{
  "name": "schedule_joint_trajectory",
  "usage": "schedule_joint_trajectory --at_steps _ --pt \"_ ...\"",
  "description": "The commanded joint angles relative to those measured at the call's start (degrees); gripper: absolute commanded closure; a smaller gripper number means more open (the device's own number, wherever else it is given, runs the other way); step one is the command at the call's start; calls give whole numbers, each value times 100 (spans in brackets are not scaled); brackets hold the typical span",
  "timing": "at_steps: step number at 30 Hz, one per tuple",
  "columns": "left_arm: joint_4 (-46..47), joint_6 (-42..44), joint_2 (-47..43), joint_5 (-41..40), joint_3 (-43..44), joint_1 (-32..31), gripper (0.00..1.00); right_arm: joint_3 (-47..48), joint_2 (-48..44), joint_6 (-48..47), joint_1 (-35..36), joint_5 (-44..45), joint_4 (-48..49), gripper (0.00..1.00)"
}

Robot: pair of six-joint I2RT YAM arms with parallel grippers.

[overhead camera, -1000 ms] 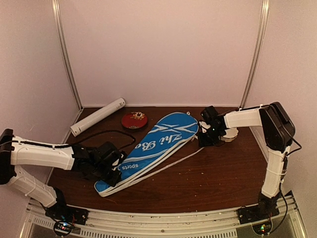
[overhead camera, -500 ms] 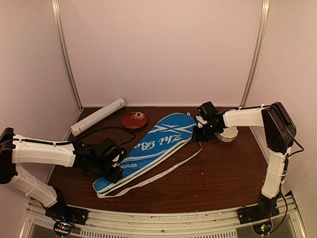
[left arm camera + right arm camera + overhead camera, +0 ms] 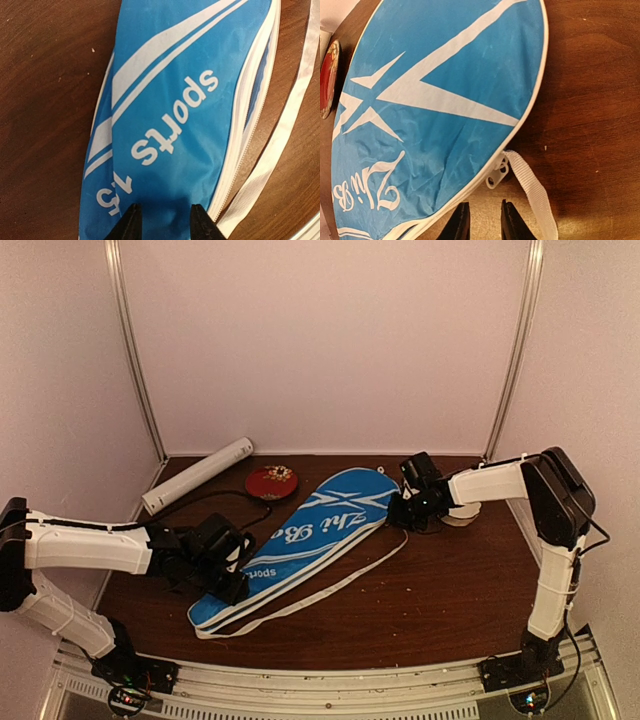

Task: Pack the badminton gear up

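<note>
Blue racket bag [image 3: 310, 530] lies flat, slanted across the middle of the table [image 3: 440, 590], fat end toward the back right. Left gripper [image 3: 164, 216] sits at its narrow near end, fingers apart with cloth between them — can't tell if it's actually pinching. Right gripper [image 3: 483, 212] is at the fat end, jaws slightly parted over bare wood, zipper pull [image 3: 497, 172] just ahead. White tube [image 3: 197, 474] lies back left.

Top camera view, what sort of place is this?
Probably a robot test booth: plain white walls and metal posts enclose a table, and the left arm and right arm are bolted to a rail at its near edge.
</note>
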Motion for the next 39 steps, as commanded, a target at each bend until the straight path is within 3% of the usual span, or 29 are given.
schedule_joint_trajectory --at_steps 1,15,27,39 --pt "238 109 -23 72 93 61 65 -251 12 434 14 348 387 77" --pt "310 115 -30 122 57 62 65 565 472 645 22 852 -406 79" --pt "383 151 -191 123 -107 94 65 1527 1007 602 5 696 -1390 83" --pt "474 220 -249 220 -223 234 65 1977 1259 89 75 550 -2020 100"
